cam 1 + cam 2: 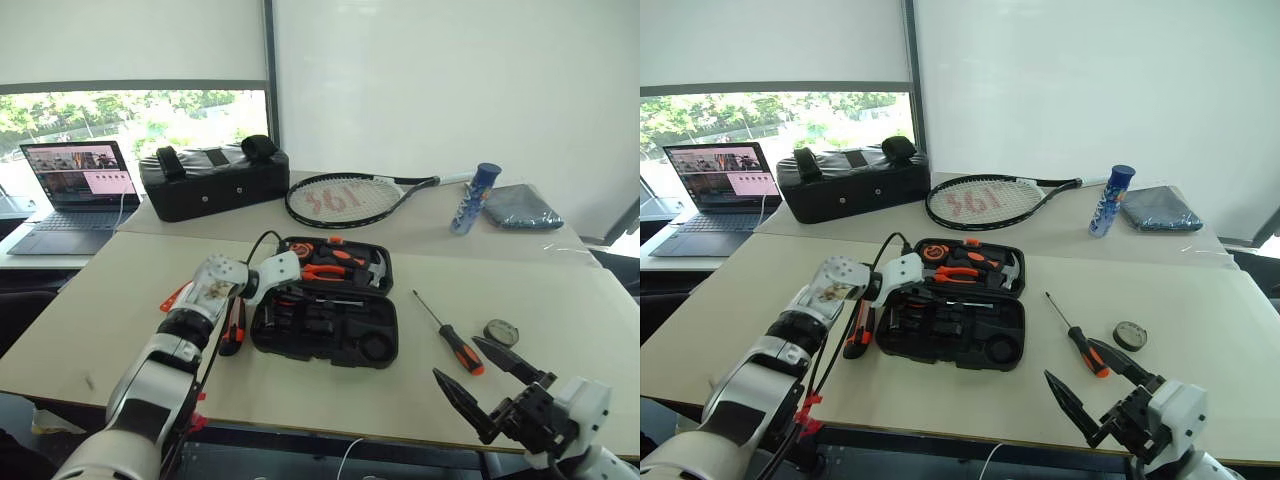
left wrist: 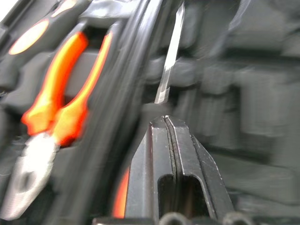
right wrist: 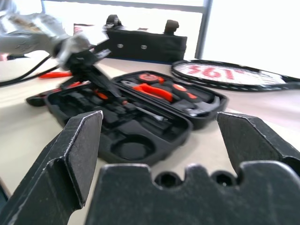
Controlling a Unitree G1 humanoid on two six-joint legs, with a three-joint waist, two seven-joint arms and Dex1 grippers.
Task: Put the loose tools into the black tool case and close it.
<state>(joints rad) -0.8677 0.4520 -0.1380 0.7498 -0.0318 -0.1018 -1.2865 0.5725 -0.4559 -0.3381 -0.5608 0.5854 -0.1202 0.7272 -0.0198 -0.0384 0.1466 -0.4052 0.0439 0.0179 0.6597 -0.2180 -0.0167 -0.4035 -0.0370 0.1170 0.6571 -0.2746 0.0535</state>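
Tools lie around a flat black plastic case [image 1: 325,318] that sits open in the middle of our pale table [image 1: 560,300], its moulded slots showing. Its far half holds orange-handled pliers [image 1: 325,271] and a hammer. Our left gripper [image 3: 93,77] reaches over the near half's left end, its two black fingers [image 2: 164,159] pressed together and empty, a thin steel shaft [image 2: 169,56] lying in a slot just beyond the tips. Just left of the case lies a black-and-orange utility knife [image 1: 233,330], with a small orange tool [image 1: 174,296] farther left, partly hidden by our arm. Right of the case a slim screwdriver [image 1: 450,335] with an orange-and-black handle lies loose, and a small dark tape roll [image 1: 501,332] sits near it. Our right gripper [image 1: 490,385] hovers at the near right edge, fingers spread wide, holding nothing. At the far side lie a strung racket [image 1: 350,198], a soft black bag [image 1: 213,180] with straps, a blue tube [image 1: 474,196], a folded grey cloth [image 1: 521,207] and a laptop [image 1: 75,195].
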